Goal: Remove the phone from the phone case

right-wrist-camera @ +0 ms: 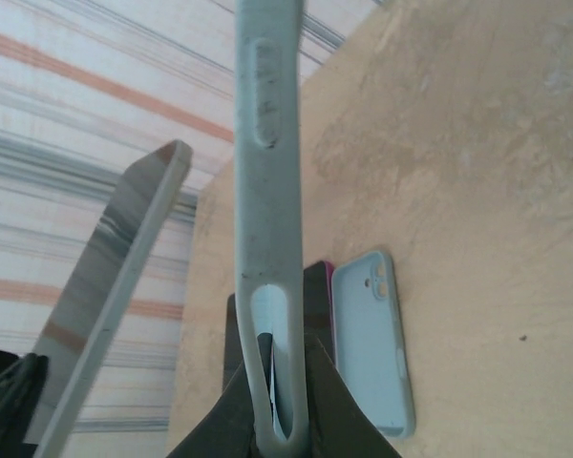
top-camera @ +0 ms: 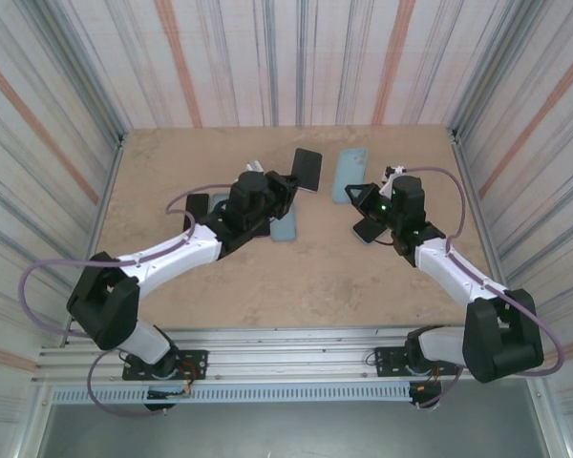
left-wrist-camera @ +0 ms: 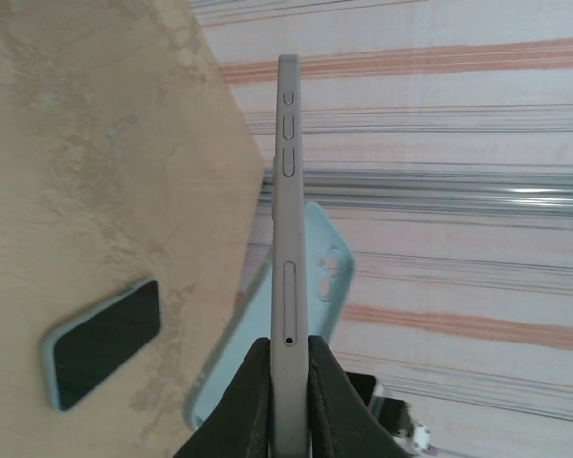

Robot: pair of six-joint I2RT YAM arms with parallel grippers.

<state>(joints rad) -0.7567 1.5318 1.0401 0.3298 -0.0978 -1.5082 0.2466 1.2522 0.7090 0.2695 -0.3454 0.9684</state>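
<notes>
My left gripper [top-camera: 292, 180] [left-wrist-camera: 288, 351] is shut on the bare grey phone [top-camera: 307, 169] [left-wrist-camera: 288, 210], held edge-up above the table's far middle. My right gripper [top-camera: 363, 197] [right-wrist-camera: 275, 382] is shut on the lower edge of an empty light-blue phone case [top-camera: 350, 176] [right-wrist-camera: 267, 162], also lifted. Phone and case hang apart, side by side. In the left wrist view the held case [left-wrist-camera: 323, 277] stands behind the phone. In the right wrist view the phone [right-wrist-camera: 115, 286] slants at the left.
A second empty light-blue case [top-camera: 285, 226] [right-wrist-camera: 374, 339] lies flat under the left arm, next to a dark item with a pink edge [right-wrist-camera: 318, 286]. A dark-screened phone in a light-blue case [left-wrist-camera: 103, 342] [top-camera: 219, 204] lies on the right. Striped walls enclose the table [top-camera: 296, 277].
</notes>
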